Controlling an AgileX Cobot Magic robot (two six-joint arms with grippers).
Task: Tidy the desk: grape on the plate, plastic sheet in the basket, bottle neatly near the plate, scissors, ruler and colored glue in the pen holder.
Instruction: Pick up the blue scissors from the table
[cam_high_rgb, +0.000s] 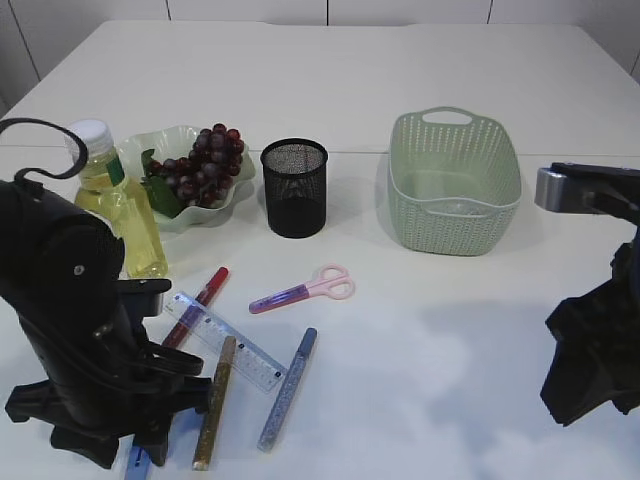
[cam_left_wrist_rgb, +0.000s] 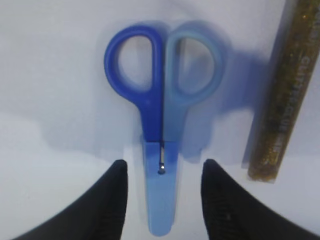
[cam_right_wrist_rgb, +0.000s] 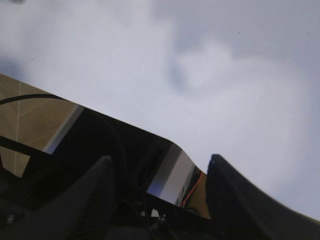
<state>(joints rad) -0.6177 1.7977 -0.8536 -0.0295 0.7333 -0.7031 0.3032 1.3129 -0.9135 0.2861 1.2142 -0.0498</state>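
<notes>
**Desk half sorted: stationery still loose, pen holder and basket not yet filled**

Nearest the camera, the left gripper (cam_left_wrist_rgb: 162, 200) is held over a pair of blue-handled scissors with a pale blue blade cover (cam_left_wrist_rgb: 161, 125). Its jaws stand about half open on either side of the cover, and nothing is gripped. A gold glitter glue stick (cam_high_rgb: 215, 402) lies just beside the scissors. The right gripper (cam_right_wrist_rgb: 160, 200) is held over bare table at the near right edge, jaws well apart and empty.

A little farther in, a blue-grey glitter glue stick (cam_high_rgb: 288, 388), a clear plastic ruler (cam_high_rgb: 225, 340), a red glue pen (cam_high_rgb: 197, 305) and pink-handled scissors with a purple cover (cam_high_rgb: 302, 291) lie on the white table (cam_high_rgb: 450, 350); all are judged still to be put away.

Beyond these, the yellow drink bottle with a white cap (cam_high_rgb: 120, 200) stands beside the pale green plate (cam_high_rgb: 236, 190), on which the dark grapes (cam_high_rgb: 205, 165) already rest. The black mesh pen holder (cam_high_rgb: 295, 187) shows nothing sticking out. The green woven basket (cam_high_rgb: 455, 180) looks empty; no plastic sheet can be made out.
</notes>
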